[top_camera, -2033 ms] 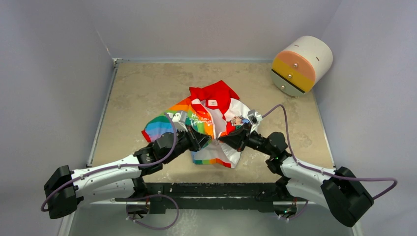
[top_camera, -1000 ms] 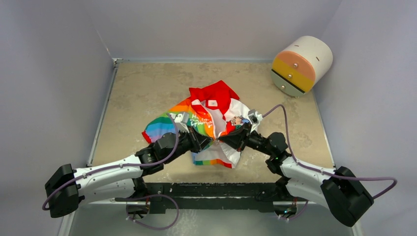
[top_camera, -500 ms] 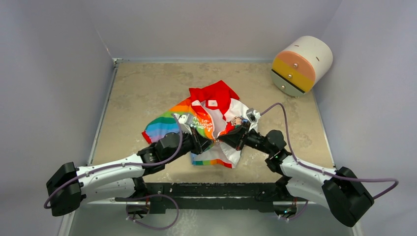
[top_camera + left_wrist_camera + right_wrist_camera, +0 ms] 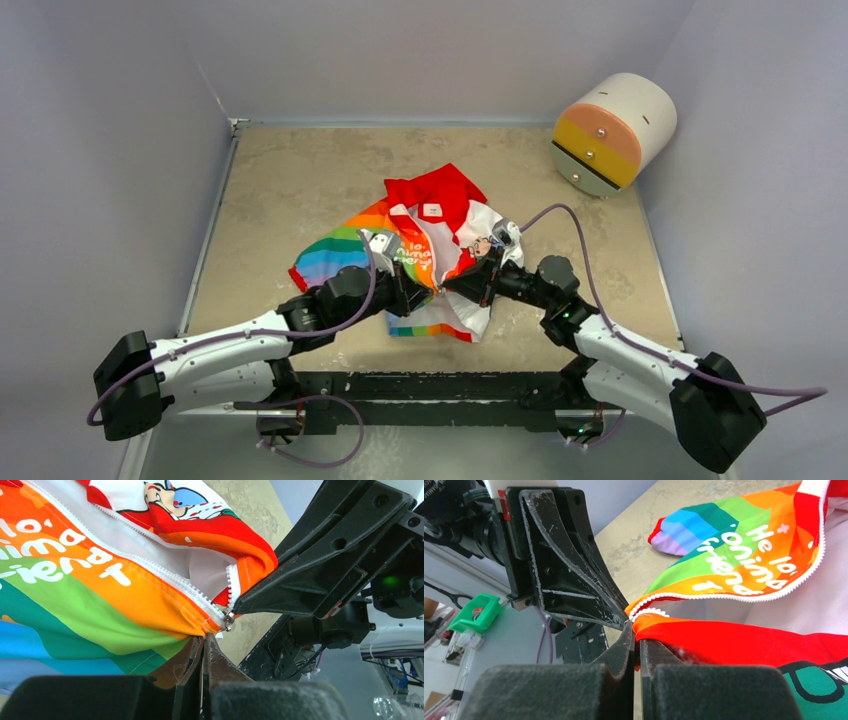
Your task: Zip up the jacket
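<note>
The jacket (image 4: 430, 225) lies bunched in the middle of the table, red hood at the back, rainbow sleeve to the left, front open. My left gripper (image 4: 428, 287) is shut on the orange-rainbow front panel's lower edge (image 4: 165, 625), just below the metal zipper slider (image 4: 228, 621). My right gripper (image 4: 450, 283) is shut on the red-orange edge of the other front panel (image 4: 704, 640). The two grippers meet tip to tip at the bottom of the white zipper teeth (image 4: 704, 599). The left gripper (image 4: 204, 642) and the right gripper (image 4: 636, 637) both show their jaws closed on cloth.
A white cylinder with an orange and yellow face (image 4: 612, 130) lies at the back right corner. The stone-patterned tabletop (image 4: 290, 180) is ringed by grey walls. A black rail (image 4: 430, 385) runs along the near edge between the arm bases.
Both grippers have stayed pinched at the jacket's lower front. The right arm's elbow and cable have shifted slightly up and left; the left wrist has edged a little right.
</note>
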